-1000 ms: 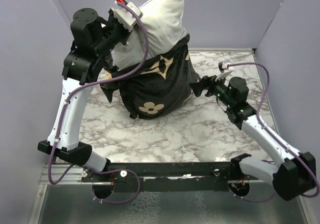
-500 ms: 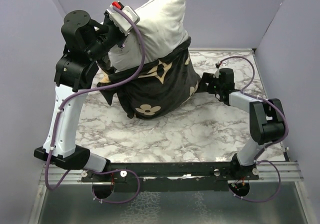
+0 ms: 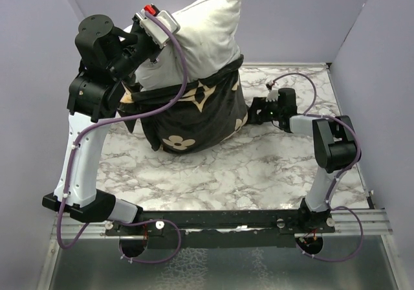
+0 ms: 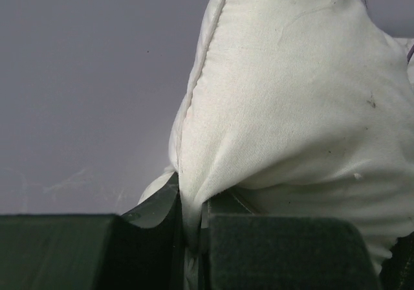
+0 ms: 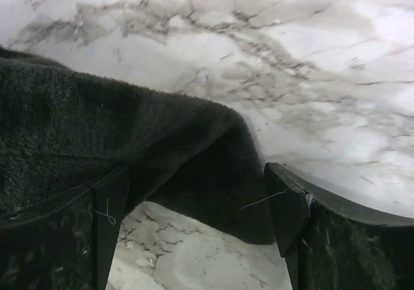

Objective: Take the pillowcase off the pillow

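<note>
On the table [image 3: 259, 167], the pillow [image 3: 200, 34] is standing half out of the pillowcase [image 3: 187, 118]. The left gripper [image 4: 192, 225] is pinching its seam, seemingly to lift it. The right gripper [image 5: 197, 219], jaws spread, is straddling the pillowcase's edge, probably to anchor it.

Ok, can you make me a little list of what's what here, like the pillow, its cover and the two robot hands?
pillow: white, top half sticking up out of the cover
pillowcase: black with tan flowers, bunched round the pillow's lower half
left gripper: shut, pinching a fold of the pillow up high
right gripper: open, low down, an edge of the pillowcase between its fingers
table: white and grey marble pattern
job: not finished, the pillow is only partly out
</note>
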Robot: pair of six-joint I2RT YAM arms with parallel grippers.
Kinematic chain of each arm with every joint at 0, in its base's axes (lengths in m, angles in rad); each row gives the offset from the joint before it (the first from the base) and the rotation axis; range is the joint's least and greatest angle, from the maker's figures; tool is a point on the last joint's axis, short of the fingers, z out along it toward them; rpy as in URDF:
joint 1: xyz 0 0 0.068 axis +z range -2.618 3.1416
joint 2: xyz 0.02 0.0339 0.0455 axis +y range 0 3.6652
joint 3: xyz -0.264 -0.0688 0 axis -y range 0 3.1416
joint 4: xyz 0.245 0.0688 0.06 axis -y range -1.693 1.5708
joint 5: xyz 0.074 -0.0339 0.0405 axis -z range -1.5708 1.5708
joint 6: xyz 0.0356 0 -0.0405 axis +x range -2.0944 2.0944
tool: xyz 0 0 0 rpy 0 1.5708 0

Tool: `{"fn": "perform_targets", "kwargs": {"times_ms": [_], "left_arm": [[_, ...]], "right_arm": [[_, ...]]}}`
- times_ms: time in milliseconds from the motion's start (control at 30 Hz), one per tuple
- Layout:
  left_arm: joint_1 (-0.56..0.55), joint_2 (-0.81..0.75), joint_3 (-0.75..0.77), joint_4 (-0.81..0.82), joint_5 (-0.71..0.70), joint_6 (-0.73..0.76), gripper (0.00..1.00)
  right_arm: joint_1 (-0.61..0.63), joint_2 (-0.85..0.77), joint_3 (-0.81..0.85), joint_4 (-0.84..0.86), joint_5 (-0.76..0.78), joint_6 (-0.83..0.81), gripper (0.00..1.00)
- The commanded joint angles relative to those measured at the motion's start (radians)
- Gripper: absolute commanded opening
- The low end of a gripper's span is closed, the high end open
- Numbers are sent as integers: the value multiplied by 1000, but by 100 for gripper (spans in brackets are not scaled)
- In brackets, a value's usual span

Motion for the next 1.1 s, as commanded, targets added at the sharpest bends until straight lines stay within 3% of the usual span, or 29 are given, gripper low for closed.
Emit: {"fn": "perform_targets", "kwargs": {"times_ms": [0, 167, 333, 433, 633, 867, 933, 1067], "left_arm": [[-1, -52, 35, 245, -46, 49, 0], [0, -38, 11, 367, -122, 65, 0], [1, -10, 28, 477, -182, 39, 0], [0, 12, 63, 514, -210, 30, 0], [1, 42, 147, 498, -210, 14, 0], [0, 34, 178, 467, -193, -25, 0], [1, 26, 185, 447, -172, -34, 0], [0, 15, 213, 401, -126, -49, 0]], "right_arm": [[2, 32, -1, 23, -193, 48, 82], [10, 33, -81, 108, -301, 146, 78], [55, 58, -92, 115, -301, 205, 64], [97, 59, -113, 137, -290, 211, 62], [132, 40, -175, 233, -275, 251, 63], [145, 33, -153, 274, -216, 282, 57], [146, 26, -143, 275, -193, 277, 59], [142, -29, -120, 231, -91, 204, 77]]}}
